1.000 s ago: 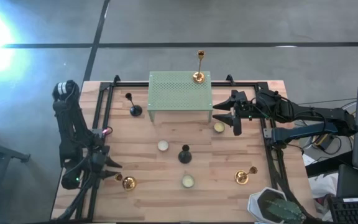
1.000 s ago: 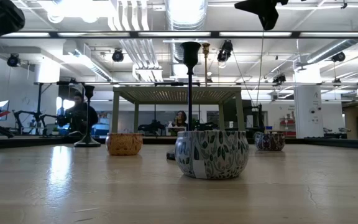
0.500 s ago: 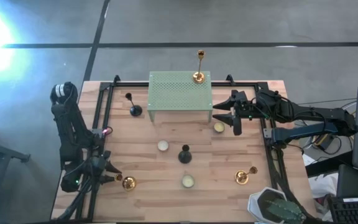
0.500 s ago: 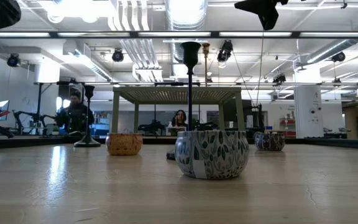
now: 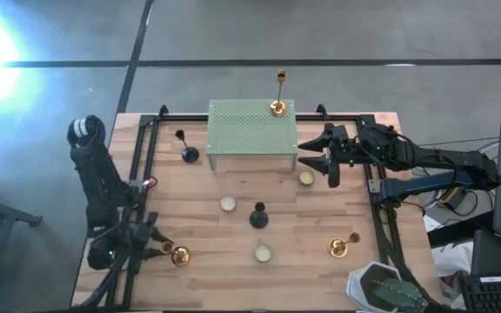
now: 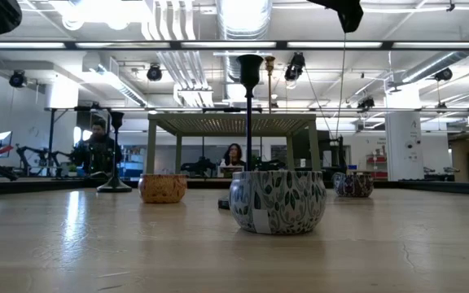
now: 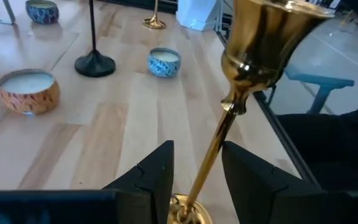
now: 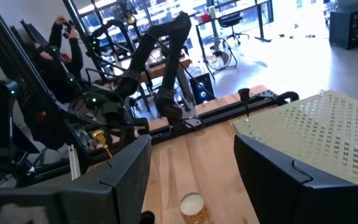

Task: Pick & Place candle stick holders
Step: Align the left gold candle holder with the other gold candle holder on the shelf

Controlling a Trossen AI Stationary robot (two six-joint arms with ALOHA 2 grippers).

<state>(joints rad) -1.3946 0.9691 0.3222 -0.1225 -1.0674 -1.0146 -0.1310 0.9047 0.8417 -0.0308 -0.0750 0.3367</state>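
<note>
A gold candle stick holder [image 5: 179, 256] stands upright on its round base [image 7: 185, 209] near the table's front left. My left gripper [image 5: 156, 245] is open and comes at it level from the left. Its fingers [image 7: 160, 177] stand on either side of the slim stem [image 7: 219, 134], well above the base; I cannot tell whether they touch it. A second gold holder [image 5: 277, 106] stands on the green perforated stand [image 5: 252, 130]; a third [image 5: 338, 248] is at the front right. Two black holders [image 5: 188, 155] [image 5: 257, 217] stand on the table. My right gripper [image 5: 327, 167] hovers open beside the stand's right end.
Three small candle tins [image 5: 306, 178] [image 5: 228, 203] [image 5: 263, 253] sit on the wood among the holders. A potted plant [image 5: 385, 291] stands at the front right corner. A black rail frame [image 5: 146, 139] runs along the table's left, far and right sides.
My left gripper has slid toward the table's near edge and closed in on the front-left gold holder, rolling a little as it went. The holder has stayed where it was.
</note>
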